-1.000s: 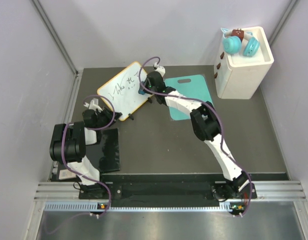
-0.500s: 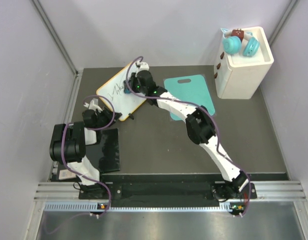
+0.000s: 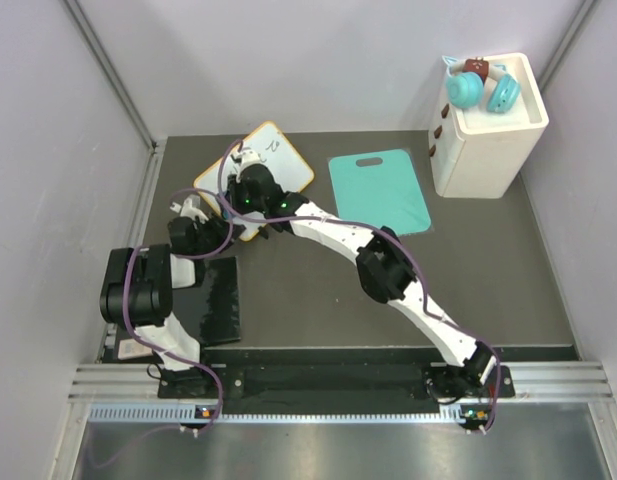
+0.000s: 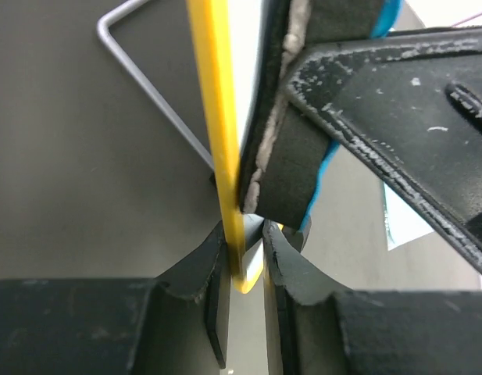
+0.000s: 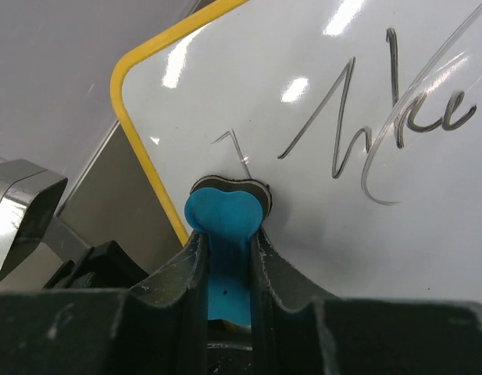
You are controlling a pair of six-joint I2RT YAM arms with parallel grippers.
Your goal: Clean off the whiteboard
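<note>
The whiteboard point(image 3: 280, 155), white with a yellow-orange frame, stands tilted at the back left of the table. My left gripper point(image 3: 201, 226) is shut on its near-left frame edge point(image 4: 222, 141); the jaws point(image 4: 245, 238) pinch the yellow rim. My right gripper point(image 3: 247, 192) is shut on a blue eraser point(image 5: 223, 223) and presses its dark felt pad against the board face point(image 5: 342, 70) near the left frame. Black handwriting point(image 5: 365, 117) lies to the right of the eraser. The eraser's felt point(image 4: 291, 168) also shows in the left wrist view.
A teal cutting board point(image 3: 378, 192) lies right of the whiteboard. A white box point(image 3: 488, 135) with teal and brown toys point(image 3: 480, 85) stands at the back right. A black mat point(image 3: 216, 300) lies by the left arm. A wire stand point(image 4: 147, 86) is behind the board.
My right gripper has swept the eraser from the board's right edge leftward and nearer, to its near-left part. The left gripper has kept its hold on the frame.
</note>
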